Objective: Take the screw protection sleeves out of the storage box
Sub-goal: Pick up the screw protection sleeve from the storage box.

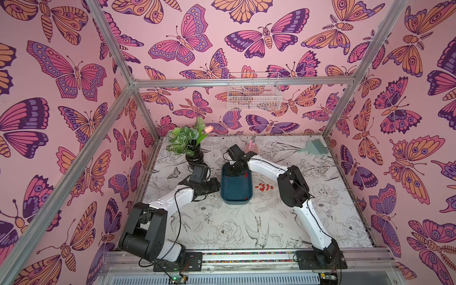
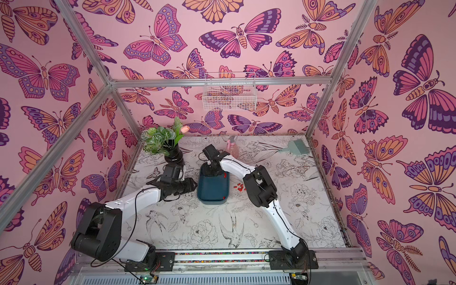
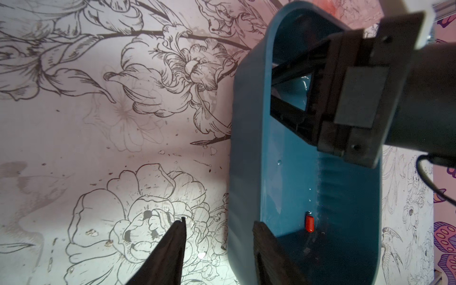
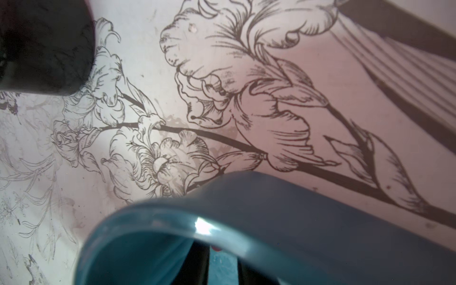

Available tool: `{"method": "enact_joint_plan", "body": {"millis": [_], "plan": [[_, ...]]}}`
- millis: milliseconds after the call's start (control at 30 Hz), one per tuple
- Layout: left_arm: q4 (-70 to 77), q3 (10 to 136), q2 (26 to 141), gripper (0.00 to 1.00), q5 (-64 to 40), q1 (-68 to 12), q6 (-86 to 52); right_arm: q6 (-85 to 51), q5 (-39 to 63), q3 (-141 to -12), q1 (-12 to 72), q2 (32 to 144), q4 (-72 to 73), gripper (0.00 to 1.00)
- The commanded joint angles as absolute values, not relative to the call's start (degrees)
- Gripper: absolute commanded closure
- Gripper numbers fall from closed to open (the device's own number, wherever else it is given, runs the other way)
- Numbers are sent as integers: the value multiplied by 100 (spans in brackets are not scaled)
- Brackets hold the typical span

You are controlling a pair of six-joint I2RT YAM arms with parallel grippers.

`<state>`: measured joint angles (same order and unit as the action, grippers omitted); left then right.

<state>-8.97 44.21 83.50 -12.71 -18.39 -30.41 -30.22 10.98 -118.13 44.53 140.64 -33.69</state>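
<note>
Two robot arms work over a flower-printed table (image 1: pixel 246 222). The task looks mostly done. A loose cluster of tiny red-orange screw protection sleeves (image 1: pixel 264 186) lies on the table just to the right of the dark teal storage box (image 1: pixel 224 190), outside it. A few are left inside — a couple (image 1: pixel 245 174) against the right wall near the far end, and a single one (image 1: pixel 247 197) in the near right corner. Both top views show these.

The right gripper (image 1: pixel 237 170) reaches down into the far end of the box, with the couple of sleeves just beside it, toward the right wall. The box rim blocks the lower part of its wrist view. A sliver of red (image 4: pixel 216 248) shows between two dark fingers, but I cannot tell whether the jaws are pinching it or merely stand around it.

The left gripper (image 3: pixel 219 220) sits at the box's left wall. Its jaws are spread and hold nothing — one finger is over the table outside the wall, not touching it, and the other is at or just inside the rim. The single sleeve (image 3: pixel 309 223) lies on the box floor by the opposite wall, beyond the inner finger and apart from it.
</note>
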Motion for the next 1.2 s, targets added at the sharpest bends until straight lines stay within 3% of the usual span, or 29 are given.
{"method": "enact_joint_plan", "body": {"millis": [0,433,1167], "plan": [[-868,4439,8413,51,-1400,-1811,-2951,-3048,1078,-11901,4544,14171,-3494,78],[-878,4434,8340,52,-1440,-1811,-2933,-2988,1064,-11604,4537,13691,-3419,89],[-892,4302,7966,53,-1415,-1804,-2994,-2630,819,-10389,4538,11550,-3704,89]]}}
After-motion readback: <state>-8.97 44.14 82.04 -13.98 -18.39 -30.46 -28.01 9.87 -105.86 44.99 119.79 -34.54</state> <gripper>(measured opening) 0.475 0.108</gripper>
